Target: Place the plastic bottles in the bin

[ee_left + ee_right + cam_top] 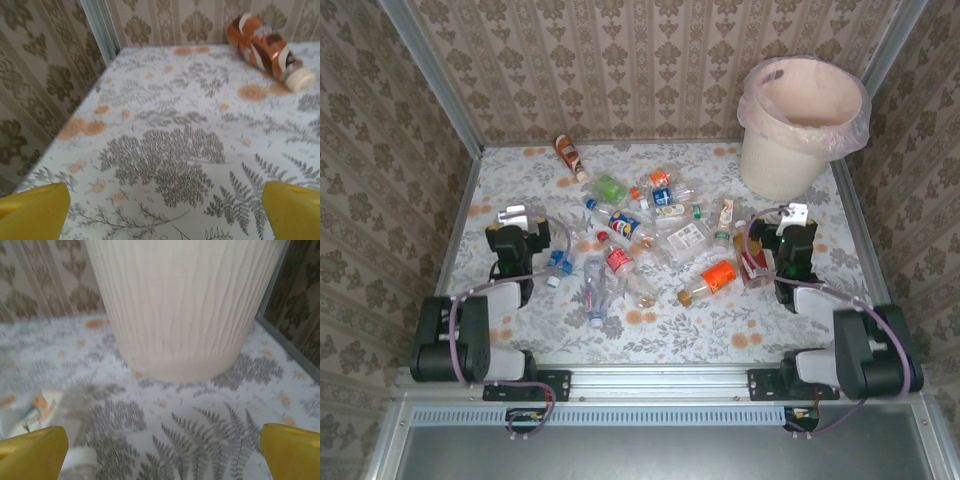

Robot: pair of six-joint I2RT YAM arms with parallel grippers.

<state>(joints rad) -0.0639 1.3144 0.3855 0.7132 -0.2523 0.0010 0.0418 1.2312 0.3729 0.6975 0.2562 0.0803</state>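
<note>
Top view with both wrist views; all bottles are on the table. The plastic bottles (619, 259) lie scattered across the middle of the table (720, 330), between the two arms. The bin (802, 125) stands upright in the far right corner, at 1 o'clock from the heap. The left gripper (516, 214) hangs at the heap's 9 o'clock edge, jaws spread wide and empty. In its wrist view the yellow fingertips (33, 212) sit at the lower corners of the frame. A brown bottle (262, 47) lies on its side ahead at 1 o'clock, well apart, its long axis running 10 to 4 with the pale cap toward 4. The right gripper (794, 213) hangs at the heap's 3 o'clock edge, likewise released and holding nothing, and faces the bin dead ahead at 12 o'clock. In the top view an orange-labelled bottle (713, 279) lies at 8 o'clock from this gripper, its axis running 2 to 8. Judgement: the right arm is nearer the bin, so its carry is the shorter. However, its jaws point away from the bottles and would first need to swing toward 8 or 9 o'clock.
</note>
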